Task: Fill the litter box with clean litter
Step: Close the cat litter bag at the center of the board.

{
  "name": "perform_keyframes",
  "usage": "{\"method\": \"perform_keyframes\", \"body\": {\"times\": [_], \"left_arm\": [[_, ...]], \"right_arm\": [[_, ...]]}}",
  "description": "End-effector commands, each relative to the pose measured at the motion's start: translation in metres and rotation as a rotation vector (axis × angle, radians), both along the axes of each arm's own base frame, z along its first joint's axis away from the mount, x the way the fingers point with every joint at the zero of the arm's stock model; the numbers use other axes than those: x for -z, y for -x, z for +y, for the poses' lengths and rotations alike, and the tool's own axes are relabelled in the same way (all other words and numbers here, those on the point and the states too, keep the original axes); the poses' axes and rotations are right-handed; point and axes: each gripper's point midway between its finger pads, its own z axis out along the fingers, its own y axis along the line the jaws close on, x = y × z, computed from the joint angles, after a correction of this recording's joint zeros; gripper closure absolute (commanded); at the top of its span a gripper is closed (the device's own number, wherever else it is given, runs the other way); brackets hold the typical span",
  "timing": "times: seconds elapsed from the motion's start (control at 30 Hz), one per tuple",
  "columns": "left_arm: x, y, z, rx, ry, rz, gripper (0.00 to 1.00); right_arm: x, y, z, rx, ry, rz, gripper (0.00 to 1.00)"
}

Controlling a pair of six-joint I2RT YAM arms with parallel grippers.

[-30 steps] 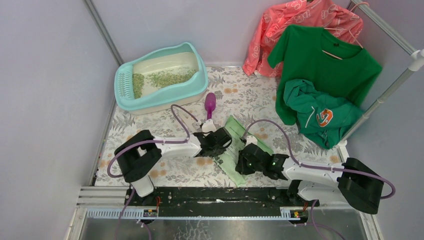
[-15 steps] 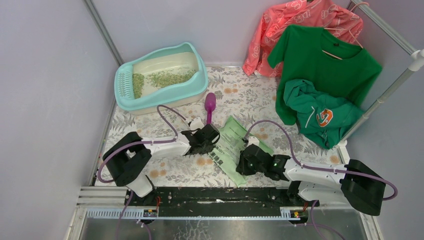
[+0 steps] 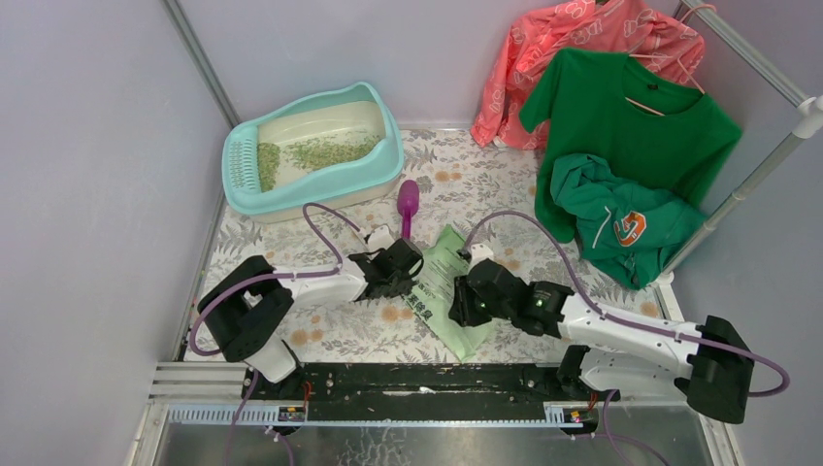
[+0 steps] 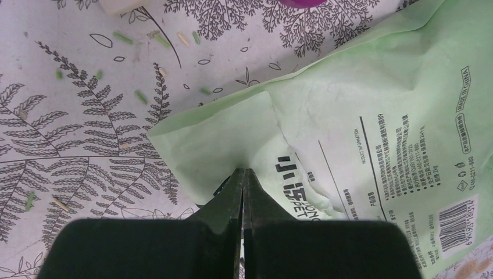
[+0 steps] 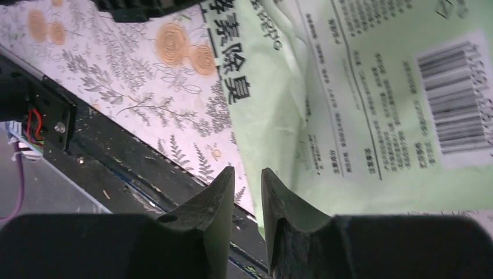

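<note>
Litter box: far left, at the back of the surface. Clean litter lies thin in its basin, so you likely have more to pour.
Left tool: shut tight, tips on a crease at the pale green bag's left corner. Whether it nips the film, I cannot tell.
Stray granules: scattered beside that corner.
Scoop: purple, between bag and box. Lift the bag over it.
Right tool: jaws narrowly apart and empty, well above the bag's near edge. Bite deeper before you lift.
Green shirt: hangs far right, well apart.
</note>
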Motion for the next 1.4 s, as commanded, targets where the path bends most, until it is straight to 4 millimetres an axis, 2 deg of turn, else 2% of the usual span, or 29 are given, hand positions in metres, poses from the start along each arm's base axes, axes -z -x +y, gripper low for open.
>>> {"method": "perform_keyframes", "body": {"times": [0.0, 0.1, 0.2, 0.33, 0.47, 0.77, 0.93, 1.1, 1.23, 1.37], "left_arm": [[0.016, 0.001, 0.017, -0.005, -0.068, 0.007, 1.0], [0.016, 0.0, 0.019, -0.008, -0.068, 0.007, 1.0], [0.015, -0.001, 0.021, -0.01, -0.066, 0.005, 1.0], [0.014, -0.004, 0.024, -0.013, -0.058, 0.003, 1.0], [0.013, -0.01, 0.028, -0.022, -0.054, 0.003, 1.0], [0.018, -0.028, 0.051, -0.073, -0.041, 0.012, 1.0], [0.017, -0.03, 0.052, -0.069, -0.034, 0.019, 1.0], [0.009, -0.019, 0.054, -0.059, 0.0, 0.017, 1.0], [-0.011, -0.011, 0.055, -0.057, 0.029, -0.011, 1.0], [-0.039, -0.005, 0.038, -0.01, 0.079, -0.087, 1.0]], "right_arm": [[-0.003, 0.003, 0.018, -0.097, 0.017, 0.01, 0.68], [0.018, 0.002, 0.029, -0.1, 0.024, 0.045, 0.68], [0.044, 0.001, 0.03, -0.085, 0.059, 0.077, 0.68], [0.072, 0.001, 0.019, -0.037, 0.114, 0.101, 0.68], [0.085, 0.007, 0.002, 0.01, 0.155, 0.128, 0.65], [0.089, 0.026, -0.035, 0.089, 0.159, 0.153, 0.65], [0.087, 0.029, -0.041, 0.101, 0.146, 0.154, 0.65], [0.09, 0.031, -0.04, 0.095, 0.152, 0.16, 0.65], [0.092, 0.03, -0.037, 0.092, 0.15, 0.159, 0.65], [0.096, 0.028, -0.033, 0.088, 0.151, 0.162, 0.65]]}}
